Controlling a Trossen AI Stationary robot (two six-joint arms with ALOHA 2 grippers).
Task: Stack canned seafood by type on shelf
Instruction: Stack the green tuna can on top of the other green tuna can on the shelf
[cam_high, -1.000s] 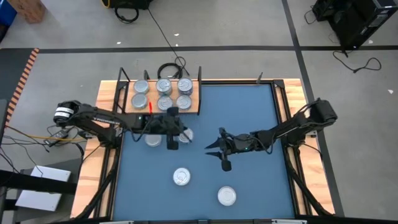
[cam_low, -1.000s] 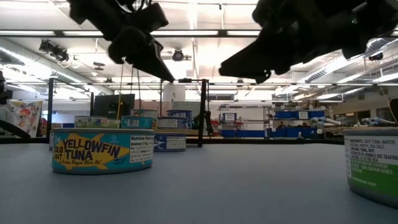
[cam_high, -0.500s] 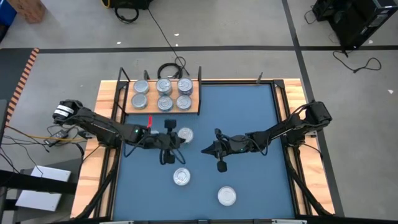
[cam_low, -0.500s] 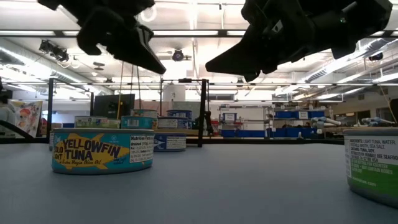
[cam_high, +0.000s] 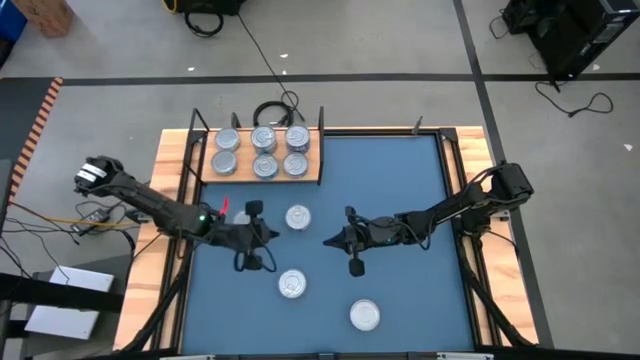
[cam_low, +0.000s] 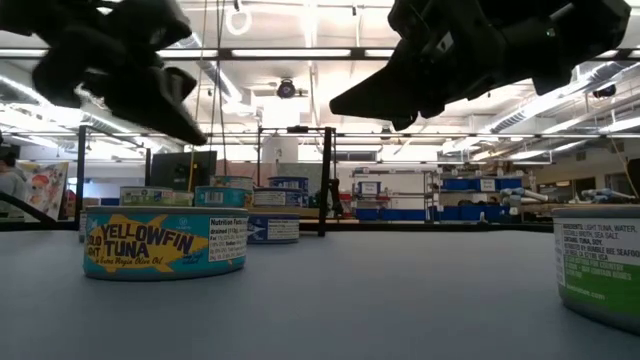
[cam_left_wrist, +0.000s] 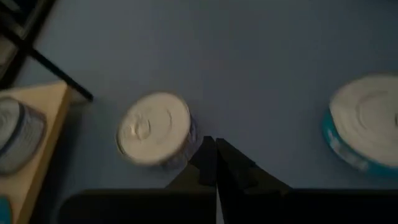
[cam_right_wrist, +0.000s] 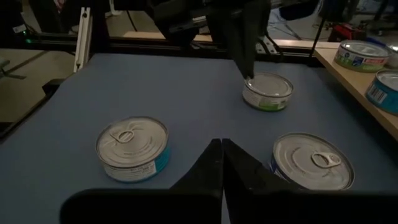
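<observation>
Silver tins made up the canned seafood, flat round cans with shiny lids, some showing pull-tabs. Six sat in two rows on the shelf (cam_high: 258, 172), the light wooden board with black posts at the far edge of the blue mat (cam_high: 400, 180). Four more lay loose on the mat: one tin (cam_high: 297, 217) just in front of the shelf, a second tin (cam_high: 291, 285) nearer the middle, a third tin (cam_high: 364, 316) toward the near edge, and a fourth near the shelf, partly hidden under the left arm.

Such tins were likely rigid and fairly heavy for their size, with smooth walls that could slip, so a hold across the side wall below the rim looked safest.

Neither tool held anything. The left gripper (cam_high: 251, 237) hung over the mat between the first two loose tins, its fingers pressed together. The right gripper (cam_high: 340, 240) hovered near the mat's centre, fingers likewise closed to a point.
</observation>
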